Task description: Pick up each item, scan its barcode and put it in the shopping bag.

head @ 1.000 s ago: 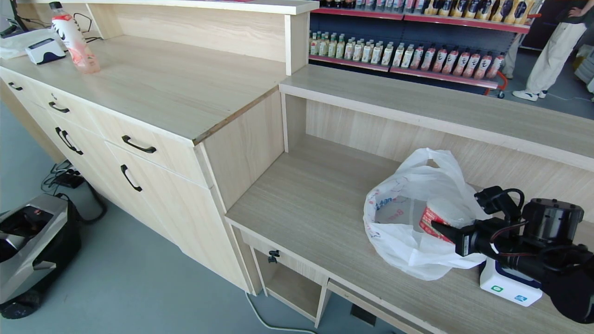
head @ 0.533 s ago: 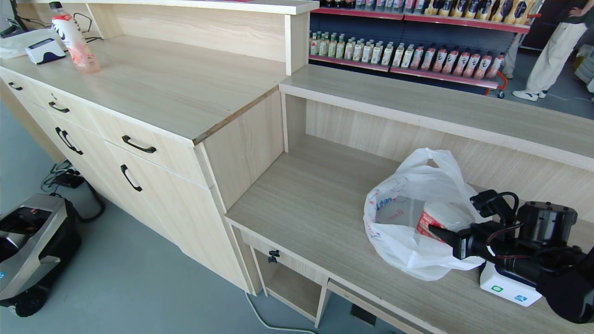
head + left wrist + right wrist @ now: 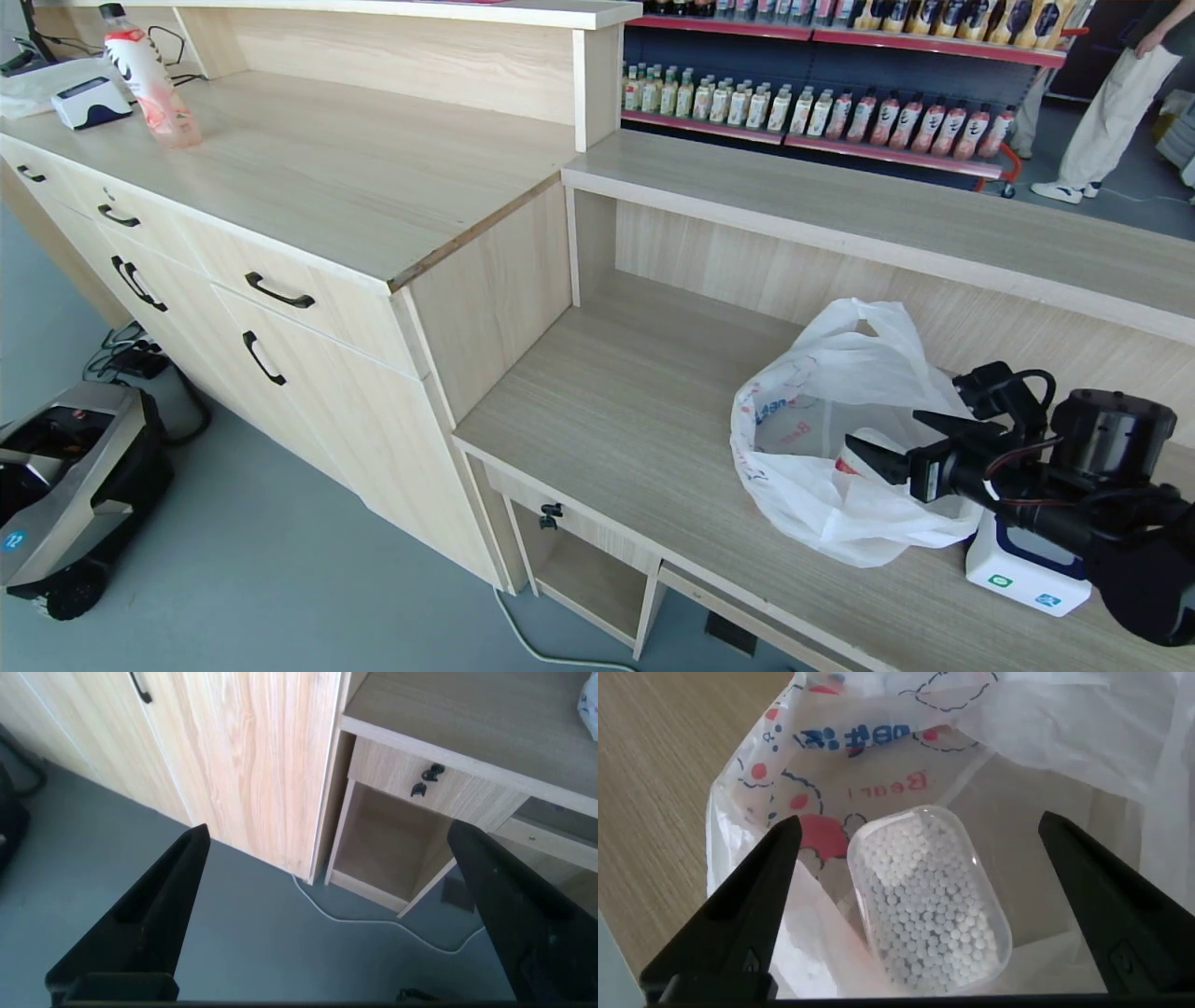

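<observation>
Where the shopping bag (image 3: 803,411) sags open on the lower desk (image 3: 635,401), the clear tub of white beads (image 3: 929,901) lies inside it, down among the printed plastic folds. It seems to rest on the bag's floor, though the folds hide its underside.

Right gripper (image 3: 885,431): poised at the bag's mouth, jaws spread wide. In the right wrist view the tub sits between the two fingers (image 3: 738,915) with bag showing on either side; neither finger touches it.

Against half a second ago: then the tub sat higher at the mouth, red label facing out, pinched in the jaws. Now the jaws have parted and the tub has dropped lower, with little of the label showing. Bag and desk have not shifted.

Left gripper (image 3: 329,840): low beside the desk front, over the grey floor, jaws wide apart, nothing between them.

White box (image 3: 1025,569) on the desk just beside the bag, under the right arm. Pink-labelled bottle (image 3: 149,79) upright on the upper counter, well apart.
</observation>
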You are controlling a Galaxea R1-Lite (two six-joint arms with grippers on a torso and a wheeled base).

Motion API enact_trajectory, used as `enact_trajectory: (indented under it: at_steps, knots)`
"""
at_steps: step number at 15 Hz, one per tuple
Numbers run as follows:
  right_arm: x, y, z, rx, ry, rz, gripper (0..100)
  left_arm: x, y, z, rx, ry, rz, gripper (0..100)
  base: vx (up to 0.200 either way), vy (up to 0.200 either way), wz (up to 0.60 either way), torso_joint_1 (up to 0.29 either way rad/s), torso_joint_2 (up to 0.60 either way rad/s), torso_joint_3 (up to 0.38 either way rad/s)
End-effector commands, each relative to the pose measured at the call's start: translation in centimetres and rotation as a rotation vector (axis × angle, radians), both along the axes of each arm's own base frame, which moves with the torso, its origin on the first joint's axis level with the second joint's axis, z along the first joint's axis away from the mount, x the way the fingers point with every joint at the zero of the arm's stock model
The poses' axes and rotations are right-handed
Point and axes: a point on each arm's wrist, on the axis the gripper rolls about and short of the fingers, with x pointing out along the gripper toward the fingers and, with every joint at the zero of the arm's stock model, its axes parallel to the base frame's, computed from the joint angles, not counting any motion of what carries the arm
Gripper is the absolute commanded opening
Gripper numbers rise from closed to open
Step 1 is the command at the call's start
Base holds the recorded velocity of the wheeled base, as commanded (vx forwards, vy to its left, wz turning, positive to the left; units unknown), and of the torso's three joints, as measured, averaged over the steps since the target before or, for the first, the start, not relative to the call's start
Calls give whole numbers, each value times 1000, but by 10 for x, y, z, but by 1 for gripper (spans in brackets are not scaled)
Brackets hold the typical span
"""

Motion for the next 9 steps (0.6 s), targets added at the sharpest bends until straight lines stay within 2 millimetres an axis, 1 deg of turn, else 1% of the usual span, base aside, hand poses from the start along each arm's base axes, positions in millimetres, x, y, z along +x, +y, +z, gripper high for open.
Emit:
enact_trajectory:
  at_steps: [1, 3, 4, 5, 6, 7, 8, 9]
  knots:
    - [3, 5, 40, -57, -192, 22, 100, 0, 0, 0, 0, 2, 0, 100, 0, 0, 0, 0, 0, 0]
    - [-1, 3, 67, -147, -315, 15, 100, 0, 0, 0, 0, 0, 0, 100, 0, 0, 0, 0, 0, 0]
    - [-25, 3, 95, -160, -380, 9, 100, 0, 0, 0, 0, 2, 0, 100, 0, 0, 0, 0, 0, 0]
    - [-41, 1, 111, -167, -392, -1, 100, 0, 0, 0, 0, 2, 0, 100, 0, 0, 0, 0, 0, 0]
    - [-67, -5, 136, -167, -400, -37, 100, 0, 0, 0, 0, 0, 0, 100, 0, 0, 0, 0, 0, 0]
    - [-86, -11, 151, -177, -373, -74, 100, 0, 0, 0, 0, 2, 0, 100, 0, 0, 0, 0, 0, 0]
    - [-106, -16, 161, -186, -349, -119, 100, 0, 0, 0, 0, 0, 0, 100, 0, 0, -600, 2, 7, 2]
    - [-119, -20, 169, -193, -358, -152, 100, 0, 0, 0, 0, 0, 0, 100, 0, 0, -600, -76, 193, 110]
